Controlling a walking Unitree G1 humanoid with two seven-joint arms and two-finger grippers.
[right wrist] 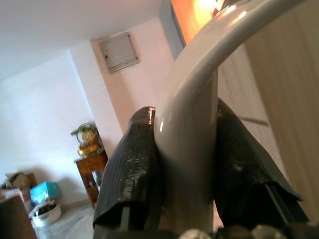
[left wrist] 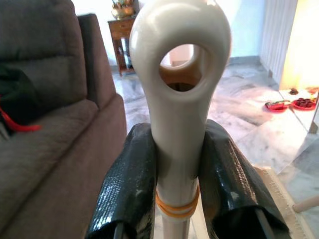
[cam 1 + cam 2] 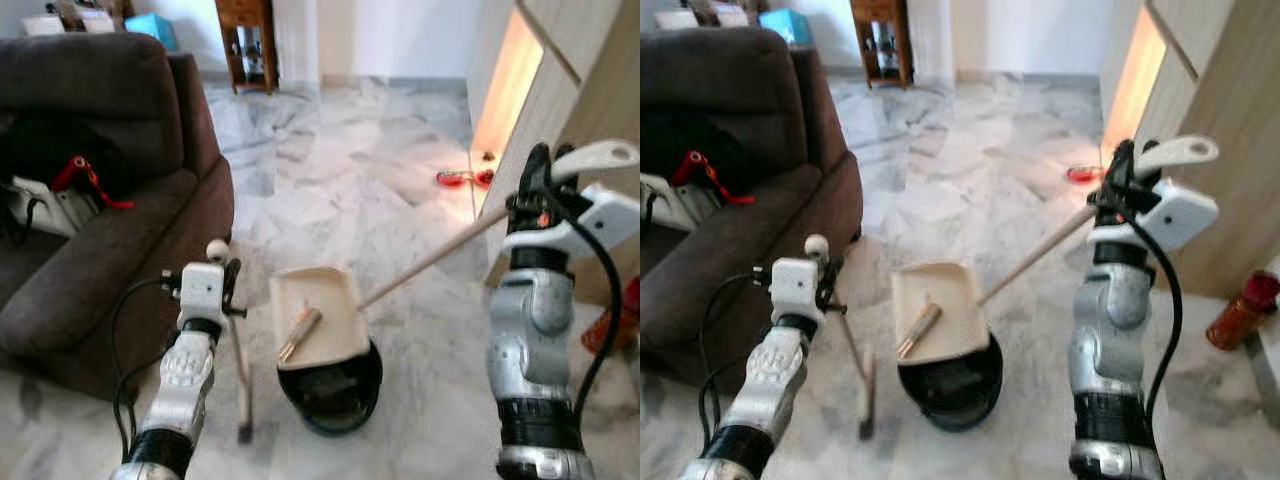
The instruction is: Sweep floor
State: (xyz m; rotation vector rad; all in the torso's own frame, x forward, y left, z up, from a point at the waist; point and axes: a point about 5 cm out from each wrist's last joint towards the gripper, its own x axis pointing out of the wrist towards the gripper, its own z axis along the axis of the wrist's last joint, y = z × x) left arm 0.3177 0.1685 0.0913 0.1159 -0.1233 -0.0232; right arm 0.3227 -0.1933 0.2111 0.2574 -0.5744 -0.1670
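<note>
At the lower left of the head view the left gripper (image 3: 228, 285) is clenched on the looped cream top of a short broom (image 3: 242, 370), whose thin stick runs down to a small dark head resting on the marble floor (image 3: 340, 190); the left wrist view shows the two black fingers (image 2: 127, 191) pressed against either side of that cream handle just below its ring-shaped end. At the right edge of the frame, the right gripper (image 3: 540, 185) is raised and grasps the curved cream grip of the dustpan handle (image 3: 430, 260), a long pale pole slanting down toward the lower centre; in the right wrist view its fingers (image 1: 132, 169) squeeze the grip from both sides. The pole meets a cream dustpan (image 3: 315, 315) held over a black bin in the lower centre, just beside the broom head. A small brownish stick-like piece (image 3: 298, 334) lies inside the pan. A dark brown sofa (image 3: 110, 250) fills the left side, with a red-handled item on its seat. A wooden cabinet (image 3: 575, 90) stands on the right, a small wooden side table (image 3: 247, 45) at the top centre, and red slippers (image 3: 463, 178) lie on the floor toward the right.
</note>
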